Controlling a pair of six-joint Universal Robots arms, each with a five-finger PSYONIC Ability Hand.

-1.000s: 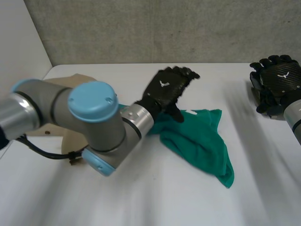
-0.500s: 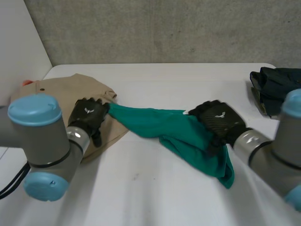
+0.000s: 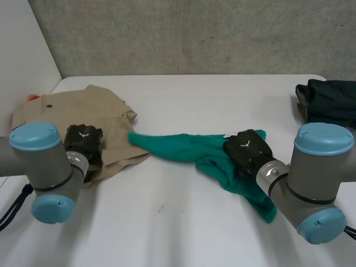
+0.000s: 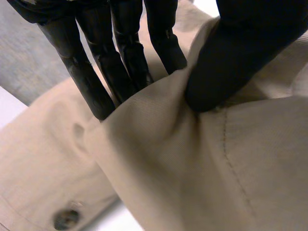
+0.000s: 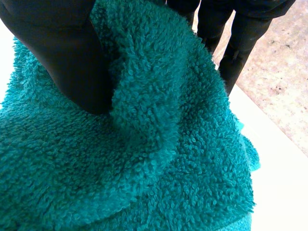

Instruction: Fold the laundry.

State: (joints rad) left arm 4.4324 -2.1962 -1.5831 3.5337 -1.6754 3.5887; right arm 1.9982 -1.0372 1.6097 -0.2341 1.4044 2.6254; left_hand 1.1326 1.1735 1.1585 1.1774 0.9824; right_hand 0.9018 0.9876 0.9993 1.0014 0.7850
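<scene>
A tan garment (image 3: 105, 111) lies crumpled at the table's left. My left hand (image 3: 83, 142) rests on its near edge. In the left wrist view its fingers (image 4: 120, 62) and thumb (image 4: 240, 53) pinch a raised fold of the tan cloth (image 4: 216, 168). A green towel (image 3: 178, 146) stretches across the middle of the table, its left end touching the tan garment. My right hand (image 3: 248, 151) sits on the towel's bunched right part. In the right wrist view its thumb (image 5: 62, 53) and fingers (image 5: 231, 43) close on a fold of the green terry (image 5: 144, 168).
A dark garment (image 3: 328, 103) lies piled at the table's back right corner. A small orange thing (image 3: 32, 98) peeks out past the tan garment at the far left. Bare white table (image 3: 183, 233) spreads in front of the towel.
My left hand has drawn back from the towel's left end onto the tan garment and pinched it. My right hand has closed on the towel, and the towel lies more bunched under it.
</scene>
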